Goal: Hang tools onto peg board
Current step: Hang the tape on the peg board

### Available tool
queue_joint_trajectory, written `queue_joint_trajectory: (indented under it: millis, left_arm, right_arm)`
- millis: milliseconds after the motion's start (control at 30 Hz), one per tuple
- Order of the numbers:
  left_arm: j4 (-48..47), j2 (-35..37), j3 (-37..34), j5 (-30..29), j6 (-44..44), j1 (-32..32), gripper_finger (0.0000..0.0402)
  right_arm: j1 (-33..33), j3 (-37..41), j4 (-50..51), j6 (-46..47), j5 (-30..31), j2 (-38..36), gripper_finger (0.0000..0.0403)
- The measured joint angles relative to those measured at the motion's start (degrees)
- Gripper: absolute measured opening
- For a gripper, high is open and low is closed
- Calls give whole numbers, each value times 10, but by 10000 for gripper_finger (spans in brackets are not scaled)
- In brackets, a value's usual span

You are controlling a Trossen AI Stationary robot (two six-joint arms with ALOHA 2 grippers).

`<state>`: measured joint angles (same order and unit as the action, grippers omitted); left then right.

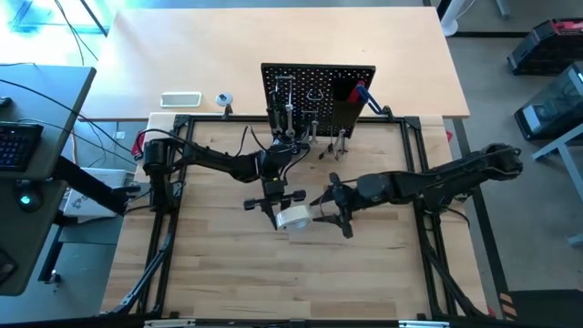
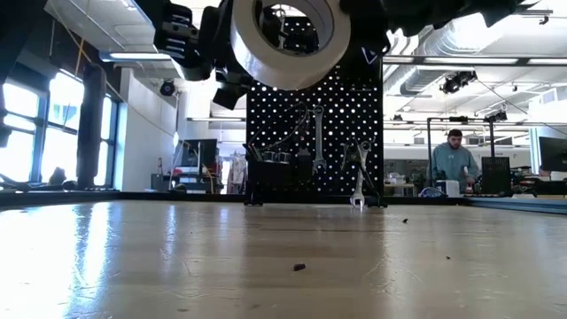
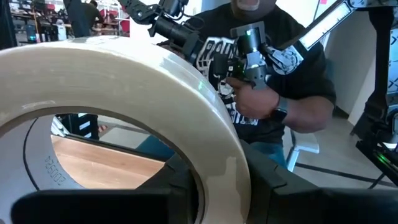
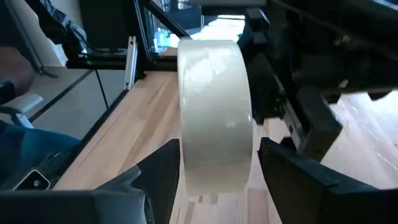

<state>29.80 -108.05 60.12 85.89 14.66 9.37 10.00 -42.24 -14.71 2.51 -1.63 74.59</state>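
No legible txt; tape roll (image 3: 124, 93) core print unreadable.

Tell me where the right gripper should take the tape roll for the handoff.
Across the roll's width, on the rim opposite the left gripper. The tape roll hangs on edge above the table, left fingers pinching one side of its band. The right gripper already straddles it, open, one finger by each flat face, so closing there looks cleanest.

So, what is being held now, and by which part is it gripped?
The left gripper holds the tape roll by its band, one finger through the hole. The right gripper is open around the roll's flat faces, not yet clamping.
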Motion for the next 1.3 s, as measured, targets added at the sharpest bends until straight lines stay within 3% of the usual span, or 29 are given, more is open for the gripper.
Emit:
queue_joint_trajectory:
  millis: [500, 733, 867, 1133, 1300]
  left_arm:
    - [2, 0, 0, -3, -9, -1, 68]
    - [1, 0, 0, -11, -24, -1, 68]
    - [1, 1, 0, -20, -30, -1, 69]
    - [1, 1, -1, -47, -109, 13, 145]
    - [3, 1, 0, -51, -116, 29, 166]
  right_arm:
    - [-8, 0, -66, -6, -59, 48, 211]
    - [-7, 0, -63, -9, -62, 49, 159]
    - [-7, 0, -61, -10, -68, 49, 157]
    - [-7, 0, -9, 18, -61, 31, 157]
    - [-3, 0, 67, 23, -77, -20, 157]
